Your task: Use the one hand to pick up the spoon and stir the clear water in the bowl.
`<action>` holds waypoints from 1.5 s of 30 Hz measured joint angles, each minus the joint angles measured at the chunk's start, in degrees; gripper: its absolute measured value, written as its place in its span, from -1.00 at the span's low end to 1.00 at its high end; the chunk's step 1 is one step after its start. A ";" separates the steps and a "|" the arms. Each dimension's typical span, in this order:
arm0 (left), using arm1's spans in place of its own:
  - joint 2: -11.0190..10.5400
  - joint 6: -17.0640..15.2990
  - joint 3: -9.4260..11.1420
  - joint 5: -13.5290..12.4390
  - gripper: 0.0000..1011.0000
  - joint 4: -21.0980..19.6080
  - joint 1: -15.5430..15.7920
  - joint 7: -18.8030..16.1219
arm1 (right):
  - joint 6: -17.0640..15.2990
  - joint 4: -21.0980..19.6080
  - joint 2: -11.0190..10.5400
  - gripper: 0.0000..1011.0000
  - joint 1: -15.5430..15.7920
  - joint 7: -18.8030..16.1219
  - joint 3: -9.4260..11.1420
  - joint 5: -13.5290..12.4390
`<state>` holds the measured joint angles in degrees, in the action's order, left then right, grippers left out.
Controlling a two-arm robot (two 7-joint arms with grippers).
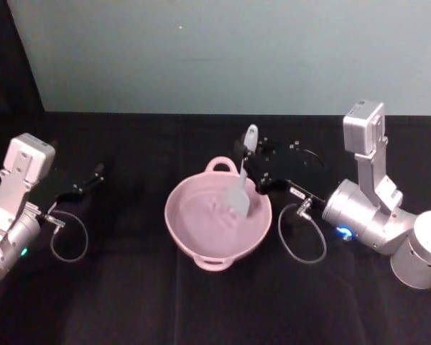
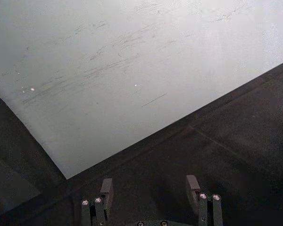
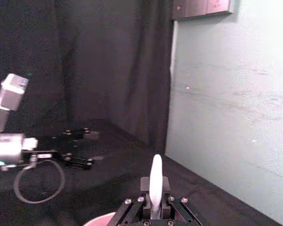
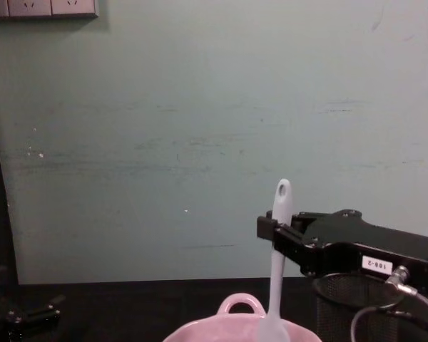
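1. Right gripper (image 1: 249,167) – jaws closed on the spoon (image 1: 240,200), clamped high on the handle just under the oval hole. The holed end stands clear above the fingers.
2. Spoon position: near upright with a slight lean, blade down inside the bowl (image 1: 194,223), on its far-right side close to the far loop handle. Cannot tell whether the blade touches the bottom.
3. Handling, judged: slim plastic, so light and fairly stiff, though the long shaft will probably flex a little under load. The surface looks smooth, so it could pivot or slide between the pads once water drags on the blade.
4. Hold point, judged: the high grip keeps the fingers clear of rim and water, but it makes a long lever. A hold nearer mid-handle would control the blade better.
5. Bowl: wide, pale pink, glossy, resting on the black table (image 1: 129,287). Faint ripple-like marks around the blade suggest clear water; the level is not readable. Nothing restrains the bowl – judged likely to slide if the blade presses its wall.
6. Black mesh cup (image 4: 339,303) sits just behind the right gripper; contents not visible.
7. Left gripper (image 2: 150,186): parked at the table's left, well apart from the bowl, fingers spread, holding nothing.
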<state>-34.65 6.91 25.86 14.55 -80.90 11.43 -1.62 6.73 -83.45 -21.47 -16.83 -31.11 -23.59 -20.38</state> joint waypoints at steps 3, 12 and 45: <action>0.00 0.00 0.00 0.00 1.00 0.00 0.00 0.00 | -0.93 -1.86 -0.78 -0.77 0.92 -0.88 -0.49 -1.20; 0.00 0.00 0.00 0.00 1.00 0.00 0.00 0.00 | -2.00 -3.58 -0.46 -0.77 1.38 -2.17 -3.29 -3.40; 0.00 0.00 0.00 0.00 1.00 0.00 0.00 0.00 | 4.57 6.66 4.26 -0.77 -4.62 3.01 -2.55 3.59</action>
<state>-34.64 6.91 25.86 14.55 -80.90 11.43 -1.62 11.30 -76.79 -17.21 -21.44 -28.10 -26.14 -16.79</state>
